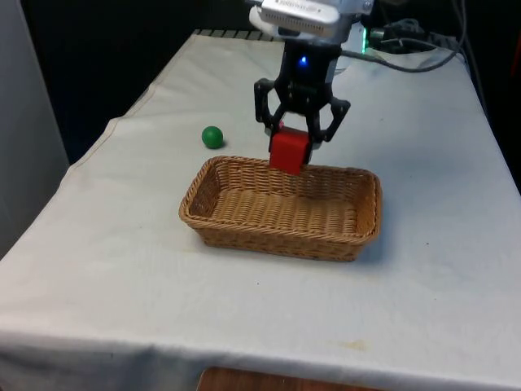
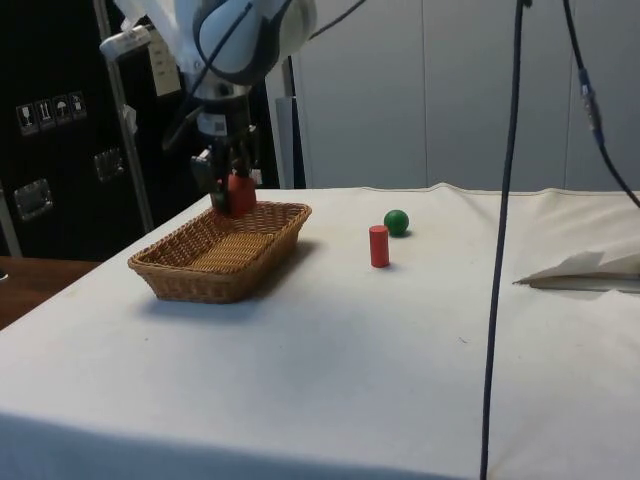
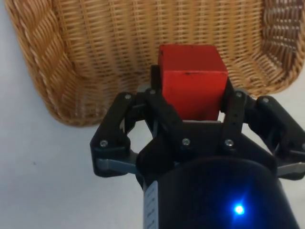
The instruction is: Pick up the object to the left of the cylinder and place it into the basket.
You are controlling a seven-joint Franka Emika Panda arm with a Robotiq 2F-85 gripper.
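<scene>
Your gripper (image 1: 291,147) is clamped on the red cube (image 1: 289,151), holding it in the air above the far rim of the basket (image 1: 244,236); the wrist view shows the cube (image 3: 192,78) over the basket's weave (image 3: 95,52). In the side view, the red cylinder (image 2: 378,246) stands on the cloth at the basket's 3 o'clock, well apart, with the green ball (image 2: 396,222) just behind it.

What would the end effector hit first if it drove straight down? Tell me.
Probably the basket: the end effector, shut on the red block, points down over the far rim, though depth is unclear.
</scene>
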